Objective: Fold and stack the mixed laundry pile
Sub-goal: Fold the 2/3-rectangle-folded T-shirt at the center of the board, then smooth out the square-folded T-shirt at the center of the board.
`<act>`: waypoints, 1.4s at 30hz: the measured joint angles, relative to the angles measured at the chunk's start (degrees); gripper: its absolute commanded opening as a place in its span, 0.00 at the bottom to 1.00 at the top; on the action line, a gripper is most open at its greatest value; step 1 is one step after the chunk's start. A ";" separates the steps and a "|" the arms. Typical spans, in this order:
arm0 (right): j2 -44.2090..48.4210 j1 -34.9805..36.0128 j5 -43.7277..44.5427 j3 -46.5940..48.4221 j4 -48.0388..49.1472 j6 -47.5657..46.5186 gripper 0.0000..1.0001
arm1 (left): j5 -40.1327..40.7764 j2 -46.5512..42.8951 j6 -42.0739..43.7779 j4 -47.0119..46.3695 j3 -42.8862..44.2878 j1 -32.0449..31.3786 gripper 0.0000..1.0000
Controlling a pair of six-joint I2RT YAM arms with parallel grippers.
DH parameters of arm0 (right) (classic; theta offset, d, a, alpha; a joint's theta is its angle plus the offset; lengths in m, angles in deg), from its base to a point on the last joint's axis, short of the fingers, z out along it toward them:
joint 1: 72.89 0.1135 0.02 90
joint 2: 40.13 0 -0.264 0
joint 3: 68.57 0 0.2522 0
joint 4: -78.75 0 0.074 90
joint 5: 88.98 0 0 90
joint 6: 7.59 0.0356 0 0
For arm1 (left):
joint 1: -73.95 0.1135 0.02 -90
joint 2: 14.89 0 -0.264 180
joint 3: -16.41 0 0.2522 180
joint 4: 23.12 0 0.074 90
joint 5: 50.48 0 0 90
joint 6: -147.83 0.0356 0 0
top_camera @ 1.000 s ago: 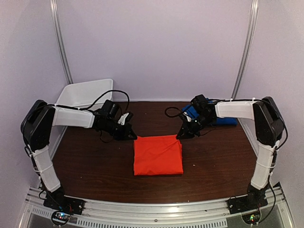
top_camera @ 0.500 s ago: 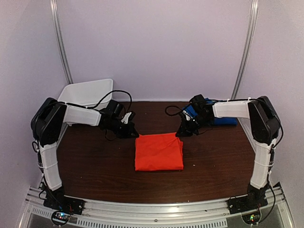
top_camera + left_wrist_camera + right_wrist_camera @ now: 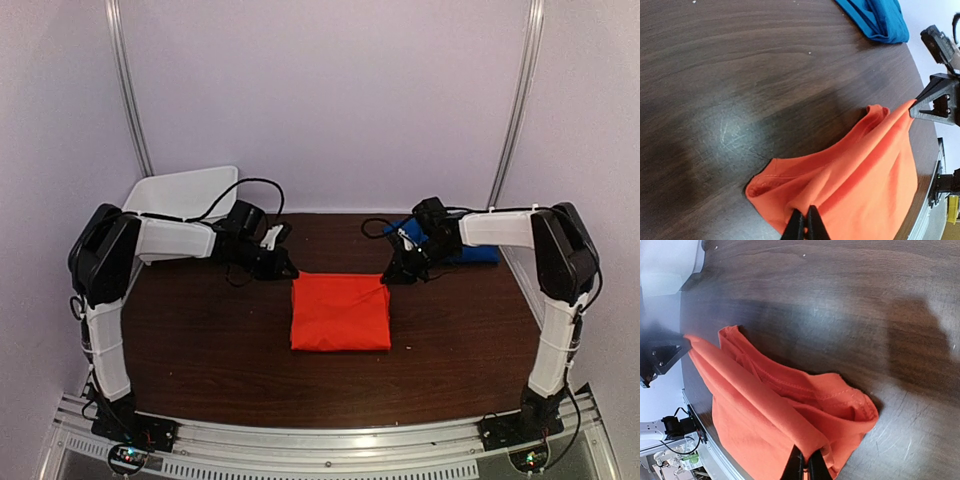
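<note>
The orange-red T-shirt (image 3: 340,311) lies folded into a rectangle in the middle of the table. My left gripper (image 3: 284,271) is shut on its far left corner, and the left wrist view shows the cloth (image 3: 860,170) pinched between the black fingertips (image 3: 805,226). My right gripper (image 3: 392,274) is shut on the far right corner; in the right wrist view the cloth (image 3: 765,410) is clamped by the fingertips (image 3: 806,467) and the edge is lifted. The blue garment (image 3: 468,251) lies folded at the far right behind the right arm, and also shows in the left wrist view (image 3: 877,17).
A white plastic bin (image 3: 180,193) stands at the far left corner. The dark wooden table (image 3: 200,340) has walls on three sides. A metal rail (image 3: 320,445) runs along the near edge.
Both grippers have moved to the right and slightly away from the bases, dragging the folded orange-red T-shirt a little to the right with its far edge lifted.
</note>
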 measured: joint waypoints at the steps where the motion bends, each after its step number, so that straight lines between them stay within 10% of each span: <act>1: -1.20 -0.20 -0.02 0.79 0.11 0.15 0.20 | 0.11 0.83 0.22 0.07 0.55 0.00 0.34; 5: -5.25 -0.98 0.68 5.07 -1.05 -0.17 0.58 | 3.28 3.32 1.92 4.57 3.54 0.42 0.65; 8: -3.80 -1.68 1.42 6.32 -2.75 -1.03 0.67 | 7.17 2.40 4.33 8.74 6.56 0.81 0.96; 13: 8.02 -2.69 3.89 6.08 -3.82 -3.78 0.99 | 14.38 -8.33 8.50 11.47 8.61 0.98 0.98; 20: 23.74 -5.68 -3.19 -3.10 14.38 4.70 1.00 | 9.84 -21.64 4.76 2.73 8.07 1.57 0.98; 32: 3.69 6.12 -17.99 -10.91 34.82 24.15 0.99 | -2.51 0.26 -13.53 -11.98 -2.16 -12.17 0.98; 42: -8.50 1.18 -19.19 -13.77 47.78 30.91 0.92 | -3.28 8.17 -20.76 -24.09 -2.71 -8.81 0.98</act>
